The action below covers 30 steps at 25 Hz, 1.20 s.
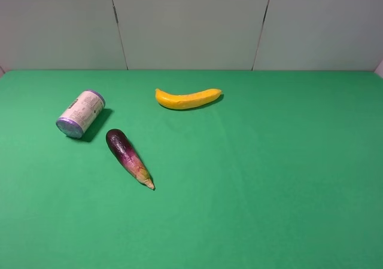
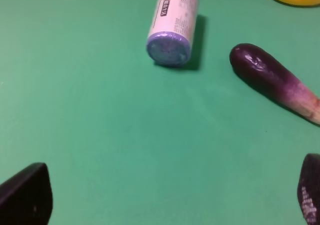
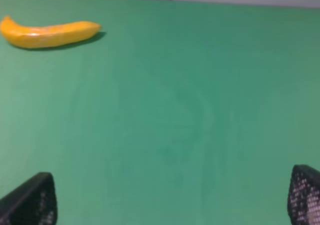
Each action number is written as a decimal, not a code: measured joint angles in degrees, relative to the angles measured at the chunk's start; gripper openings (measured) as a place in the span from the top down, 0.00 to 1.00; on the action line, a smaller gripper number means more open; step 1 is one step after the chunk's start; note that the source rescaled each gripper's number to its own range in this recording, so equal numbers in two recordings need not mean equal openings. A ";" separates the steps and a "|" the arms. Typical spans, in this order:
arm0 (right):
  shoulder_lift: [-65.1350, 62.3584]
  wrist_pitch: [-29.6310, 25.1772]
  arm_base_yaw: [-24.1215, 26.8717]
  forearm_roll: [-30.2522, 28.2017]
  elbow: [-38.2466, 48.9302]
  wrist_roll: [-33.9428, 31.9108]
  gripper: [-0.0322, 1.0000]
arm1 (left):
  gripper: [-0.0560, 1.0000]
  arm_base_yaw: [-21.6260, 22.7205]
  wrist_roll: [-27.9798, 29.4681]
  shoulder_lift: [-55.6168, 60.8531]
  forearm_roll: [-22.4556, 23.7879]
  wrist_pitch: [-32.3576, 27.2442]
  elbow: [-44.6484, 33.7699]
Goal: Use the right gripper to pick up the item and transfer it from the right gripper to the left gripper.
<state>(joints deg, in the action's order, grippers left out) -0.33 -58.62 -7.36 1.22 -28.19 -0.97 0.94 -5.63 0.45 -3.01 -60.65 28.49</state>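
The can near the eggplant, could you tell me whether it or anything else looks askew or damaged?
The can lies on its side on the green table, not upright, apart from the eggplant. No dents or spills show. The banana looks intact.

I'm seeing even, bright overhead light; the can [image 1: 81, 113] and banana [image 1: 188, 98] are casting short soft shadows rightward. Both wrist views are looking soft, fingertips [image 2: 26, 195] blurring.
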 joint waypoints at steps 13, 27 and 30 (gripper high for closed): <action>0.00 0.00 0.44 0.30 0.00 0.00 0.00 | 0.05 0.06 0.00 0.00 0.00 0.00 0.00; 0.00 -0.04 0.44 0.30 0.00 0.00 0.00 | 0.06 0.06 -0.03 0.00 0.00 0.00 0.00; 0.00 -0.04 0.44 0.30 0.00 0.00 0.00 | 0.06 0.06 -0.03 0.00 0.00 0.00 0.00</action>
<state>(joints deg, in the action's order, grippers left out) -0.33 -58.66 -6.92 1.52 -28.19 -0.97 1.00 -5.66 0.45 -3.01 -60.65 28.49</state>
